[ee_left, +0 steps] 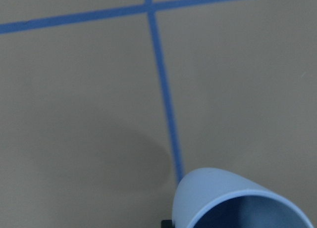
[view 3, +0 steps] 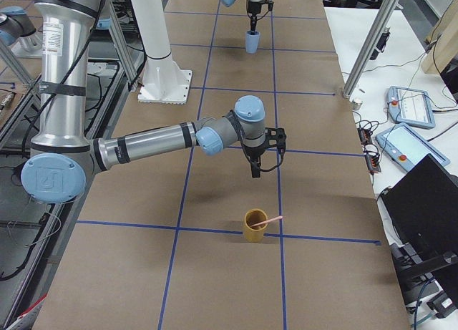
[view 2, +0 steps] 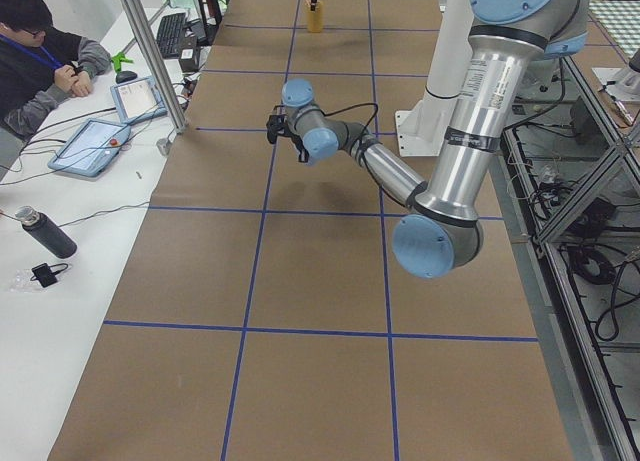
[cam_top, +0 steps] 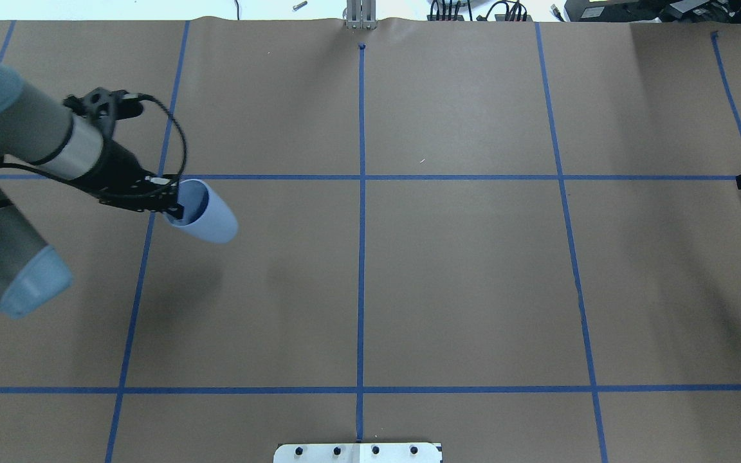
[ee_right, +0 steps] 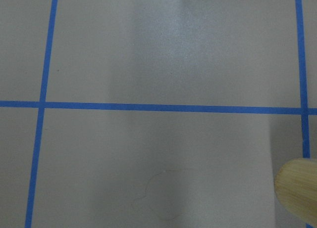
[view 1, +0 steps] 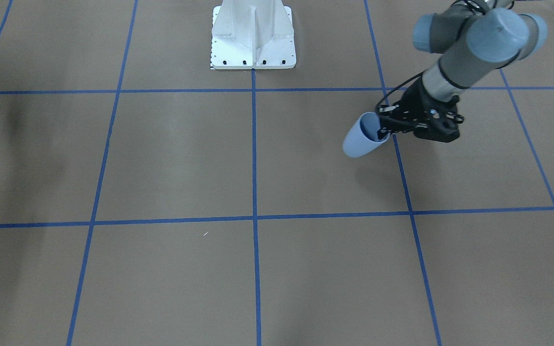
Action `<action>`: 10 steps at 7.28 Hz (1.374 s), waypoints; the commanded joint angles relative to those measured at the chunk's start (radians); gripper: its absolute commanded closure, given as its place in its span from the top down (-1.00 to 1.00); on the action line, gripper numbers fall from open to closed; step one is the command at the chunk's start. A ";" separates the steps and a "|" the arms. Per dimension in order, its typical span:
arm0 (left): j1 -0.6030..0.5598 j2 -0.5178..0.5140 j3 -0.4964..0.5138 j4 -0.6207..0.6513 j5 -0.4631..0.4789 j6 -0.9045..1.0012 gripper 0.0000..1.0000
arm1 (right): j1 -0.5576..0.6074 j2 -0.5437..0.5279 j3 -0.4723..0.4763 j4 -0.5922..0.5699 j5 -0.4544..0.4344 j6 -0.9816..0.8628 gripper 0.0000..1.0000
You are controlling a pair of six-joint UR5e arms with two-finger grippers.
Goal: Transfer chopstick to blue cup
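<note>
Brown table crossed by a grid of blue lines.
The blue cup is a plain pale shade, the yellow cup mustard, the chopstick pale pink.

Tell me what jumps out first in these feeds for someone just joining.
The left end effector holds the blue cup by its rim, tilted and lifted off the table, on the robot's left side. At the right end, the chopstick leans in a yellow cup, the right end effector hanging close by.
</note>
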 commanded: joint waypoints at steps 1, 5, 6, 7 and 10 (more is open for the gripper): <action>0.221 -0.268 0.058 0.277 0.294 -0.094 -1.00 | -0.004 0.005 -0.008 0.000 -0.001 0.002 1.00; 0.321 -0.439 0.250 0.247 0.380 -0.207 -1.00 | -0.004 0.014 -0.014 0.000 0.001 0.002 1.00; 0.324 -0.436 0.253 0.233 0.379 -0.205 -0.65 | -0.005 0.016 -0.016 0.000 0.001 0.002 1.00; 0.324 -0.430 0.251 0.233 0.380 -0.202 0.07 | -0.004 0.019 -0.018 0.000 0.001 0.002 1.00; 0.309 -0.427 0.180 0.246 0.419 -0.196 0.96 | -0.004 0.024 -0.010 0.000 0.001 0.002 1.00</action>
